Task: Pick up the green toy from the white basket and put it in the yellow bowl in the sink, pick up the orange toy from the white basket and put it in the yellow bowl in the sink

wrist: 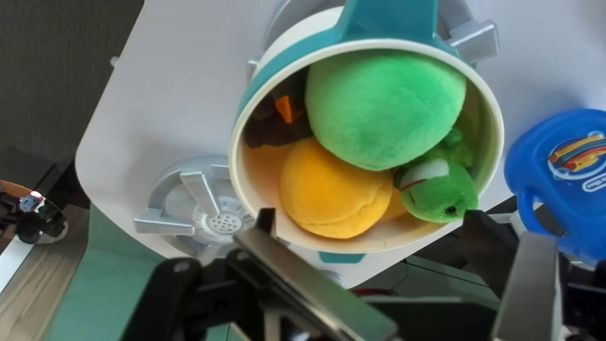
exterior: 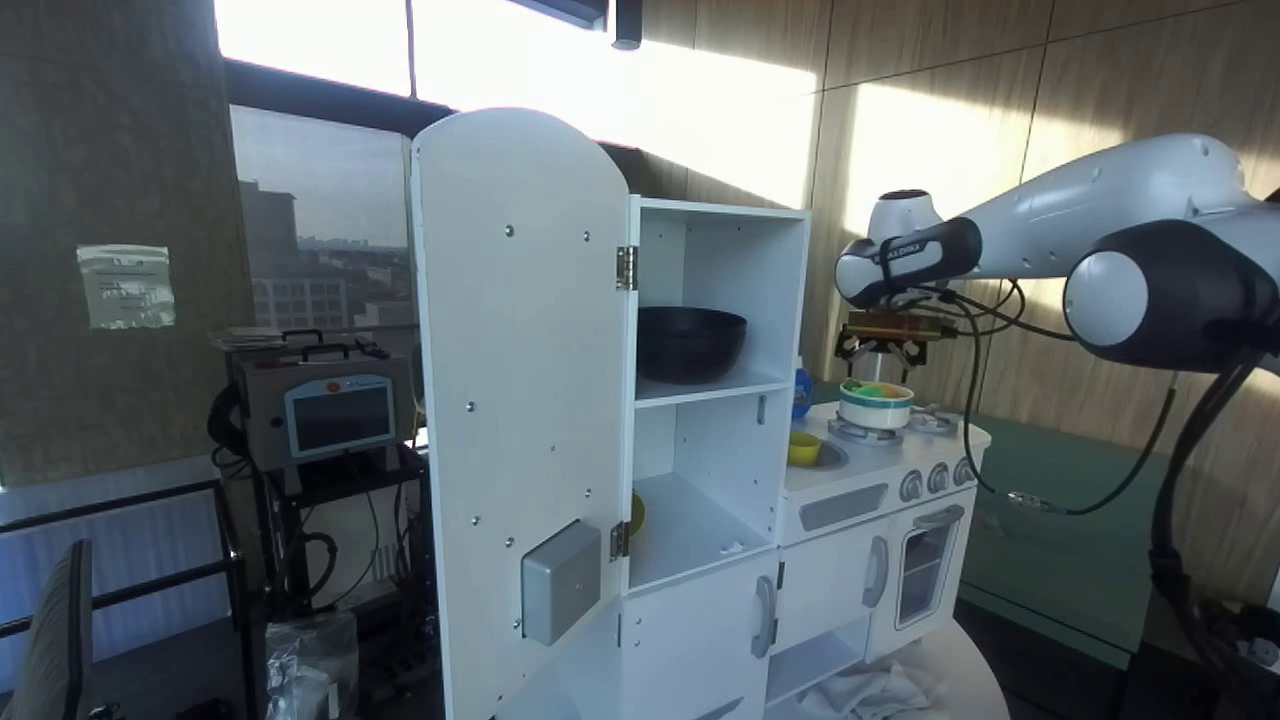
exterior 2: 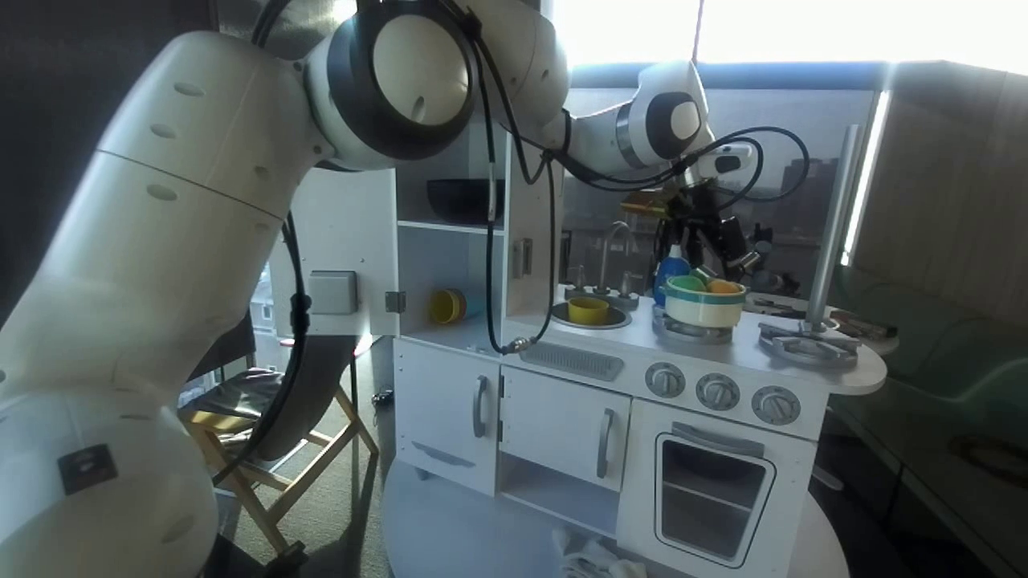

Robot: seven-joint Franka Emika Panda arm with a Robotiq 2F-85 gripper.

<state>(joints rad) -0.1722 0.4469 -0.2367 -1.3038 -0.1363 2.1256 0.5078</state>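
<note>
The green toy point(wrist: 386, 106) lies in the white basket point(exterior 2: 703, 311) below the claw point(exterior: 881, 362), which is spread wide, together with the orange toy point(wrist: 334, 192), a smaller green toy point(wrist: 440, 192) and a dark thing point(wrist: 272, 133), while the yellow bowl point(exterior 2: 588, 311) sits in the sink point(exterior 2: 621, 318), lower than the claw and off to its side.

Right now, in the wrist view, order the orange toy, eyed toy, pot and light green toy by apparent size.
Largest to smallest, by visible parts:
1. pot
2. light green toy
3. orange toy
4. eyed toy
</note>
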